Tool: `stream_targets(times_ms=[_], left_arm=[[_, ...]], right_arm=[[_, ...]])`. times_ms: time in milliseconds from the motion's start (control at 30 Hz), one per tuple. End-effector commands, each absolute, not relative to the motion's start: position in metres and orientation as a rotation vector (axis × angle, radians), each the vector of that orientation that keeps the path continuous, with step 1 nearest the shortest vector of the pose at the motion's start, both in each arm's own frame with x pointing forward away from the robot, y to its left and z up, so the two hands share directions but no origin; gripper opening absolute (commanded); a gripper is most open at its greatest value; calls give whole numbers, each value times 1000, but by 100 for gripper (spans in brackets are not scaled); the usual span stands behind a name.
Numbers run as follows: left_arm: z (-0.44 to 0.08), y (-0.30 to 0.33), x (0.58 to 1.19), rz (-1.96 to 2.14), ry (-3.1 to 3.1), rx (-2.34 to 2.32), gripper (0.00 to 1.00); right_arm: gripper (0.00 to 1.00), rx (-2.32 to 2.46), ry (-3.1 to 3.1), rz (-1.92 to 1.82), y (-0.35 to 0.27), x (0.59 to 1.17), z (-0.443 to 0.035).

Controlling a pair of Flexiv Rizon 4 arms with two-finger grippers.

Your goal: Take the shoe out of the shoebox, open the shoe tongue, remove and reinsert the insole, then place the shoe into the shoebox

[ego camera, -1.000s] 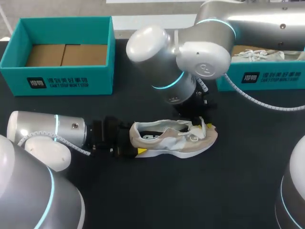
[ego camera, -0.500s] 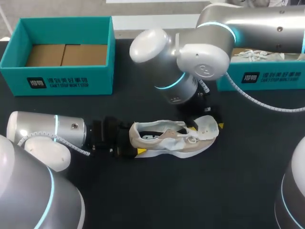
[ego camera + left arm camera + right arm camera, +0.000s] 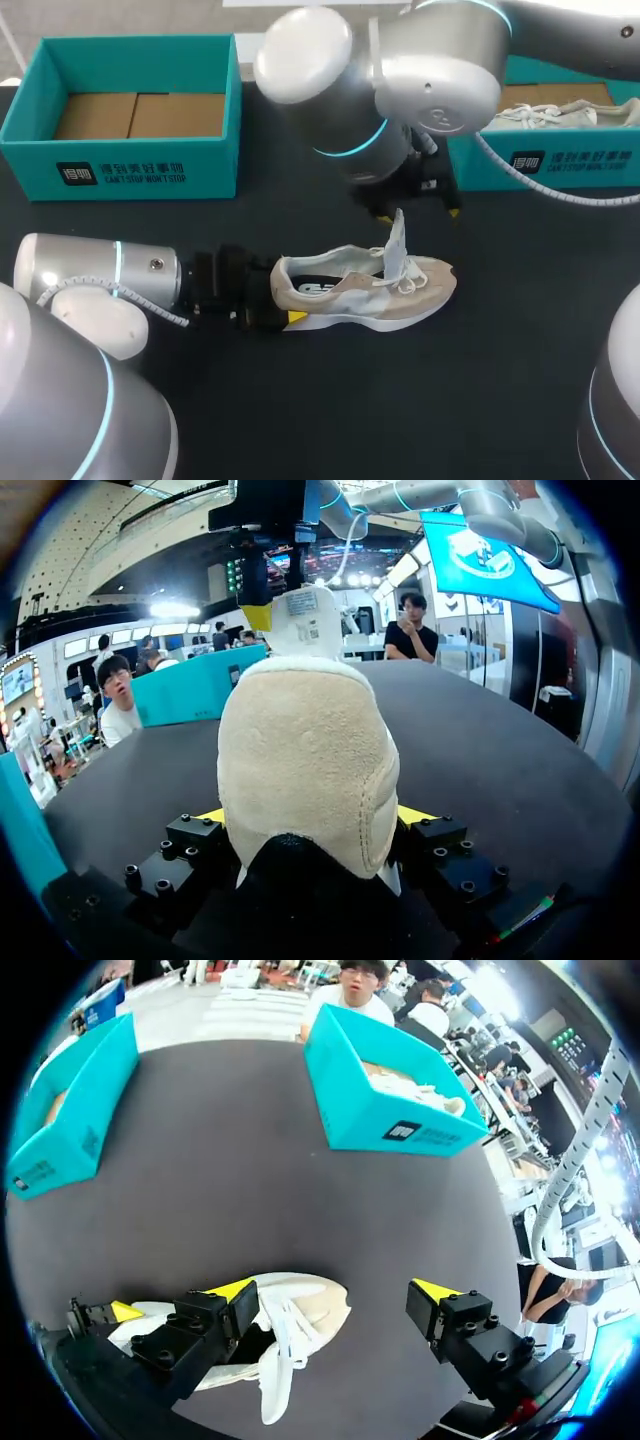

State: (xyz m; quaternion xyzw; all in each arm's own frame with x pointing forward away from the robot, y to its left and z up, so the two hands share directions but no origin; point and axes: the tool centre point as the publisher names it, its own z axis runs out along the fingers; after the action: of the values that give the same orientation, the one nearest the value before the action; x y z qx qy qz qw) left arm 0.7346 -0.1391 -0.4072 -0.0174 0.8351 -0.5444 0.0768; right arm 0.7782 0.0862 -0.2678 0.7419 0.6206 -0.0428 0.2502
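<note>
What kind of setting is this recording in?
Probably a robot workbench set up for shoe handling: a black table, an empty teal shoebox, a second shoebox holding a white shoe, and a beige shoe lying out.

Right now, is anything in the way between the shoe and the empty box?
Nothing I can see. The table between the shoe and the empty box looks bare. The left tool is clamped on the shoe's heel, and the right tool hangs open above the shoe, not in that path.
</note>
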Motion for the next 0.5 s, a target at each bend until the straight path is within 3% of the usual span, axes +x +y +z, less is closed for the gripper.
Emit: stream_targets(times_ms=[33,200,267,300,333,367,400,467,500], left_arm=[[-407,-139,734,-1627,2506,-51,0],[-407,-139,734,-1627,2506,-51,0],[-407,-139,734,-1627,2506,-51,0],[-407,-139,734,-1627,2506,-51,0],[-407,-139,734,-1627,2506,-51,0],[-407,-139,734,-1627,2506,-51,0],[-407,-139,734,-1627,2506,-51,0],[-407,-139,734,-1627,2506,-51,0],[-407,-139,734,-1627,2506,-51,0]], right_arm=[[100,2220,1326,69,112,772,-243],[100,2138,1554,196,144,773,-228],[96,2082,1691,257,157,772,-224],[87,2029,1790,301,164,770,-221],[69,1972,1859,312,172,769,-219],[67,1923,1920,328,177,767,-218],[45,1868,2014,340,183,766,-218],[28,1772,2121,318,193,764,-218],[8,1727,2184,318,197,763,-218]])
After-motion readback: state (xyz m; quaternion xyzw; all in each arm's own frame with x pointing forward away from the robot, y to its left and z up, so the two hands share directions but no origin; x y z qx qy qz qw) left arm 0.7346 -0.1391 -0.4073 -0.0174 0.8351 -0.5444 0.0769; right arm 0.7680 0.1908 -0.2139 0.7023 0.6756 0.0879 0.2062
